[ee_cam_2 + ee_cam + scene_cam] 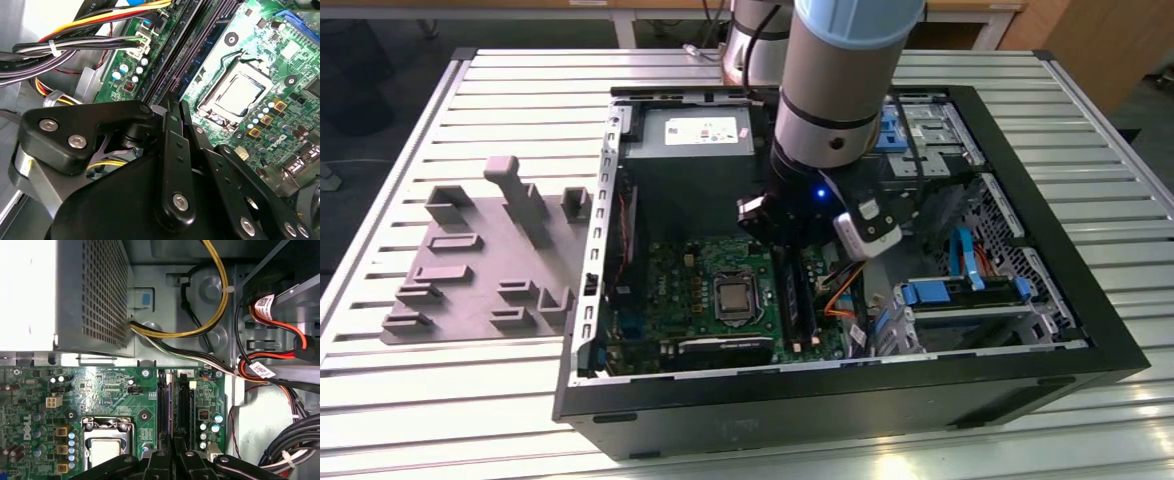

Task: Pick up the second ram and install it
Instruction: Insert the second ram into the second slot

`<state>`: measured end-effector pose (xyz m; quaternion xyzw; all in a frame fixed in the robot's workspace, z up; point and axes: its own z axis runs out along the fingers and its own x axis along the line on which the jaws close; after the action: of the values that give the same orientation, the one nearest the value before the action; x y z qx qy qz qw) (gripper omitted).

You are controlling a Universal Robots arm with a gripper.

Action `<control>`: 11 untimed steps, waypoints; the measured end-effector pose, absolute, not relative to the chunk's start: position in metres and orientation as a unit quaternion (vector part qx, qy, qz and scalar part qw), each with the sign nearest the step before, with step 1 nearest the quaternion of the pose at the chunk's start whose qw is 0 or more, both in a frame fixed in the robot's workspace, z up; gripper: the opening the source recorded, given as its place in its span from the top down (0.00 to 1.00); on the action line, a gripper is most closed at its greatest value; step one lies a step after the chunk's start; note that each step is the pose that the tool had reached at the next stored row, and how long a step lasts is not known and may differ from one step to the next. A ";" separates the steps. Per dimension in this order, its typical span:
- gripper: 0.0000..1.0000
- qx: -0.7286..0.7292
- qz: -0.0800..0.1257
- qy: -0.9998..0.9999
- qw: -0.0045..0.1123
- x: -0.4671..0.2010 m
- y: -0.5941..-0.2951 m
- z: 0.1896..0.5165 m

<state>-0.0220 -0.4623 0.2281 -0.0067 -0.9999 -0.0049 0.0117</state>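
Open computer case [1067,330] lying flat on slatted metal desk [520,80]. Grey moulded tray [480,260] with raised blocks on the desk toward the exterior view's left, just beside the case. Arm reaching down into the case, hand [790,240] low over the motherboard [707,270] at the long black memory slots [183,405], beside the processor socket [105,447].

In the first wrist view, black fingers [165,460] drawn narrow, close together directly above the slots. Second ram [168,405] seen edge-on as a thin strip standing in one slot, running up under the fingertips; contact between fingers and stick cannot be told. In the second wrist view, same stick [172,75] lying along the slot row ahead of the hand [172,107], linkage blocking the tips.

Power supply box [70,295] and bundled wires [200,325] near the slot ends.
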 end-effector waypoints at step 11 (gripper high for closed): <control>0.86 -0.007 -0.005 -1.000 0.012 -0.022 -0.463 0.231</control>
<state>-0.0223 -0.4625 0.2308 -0.0067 -0.9999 -0.0048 0.0122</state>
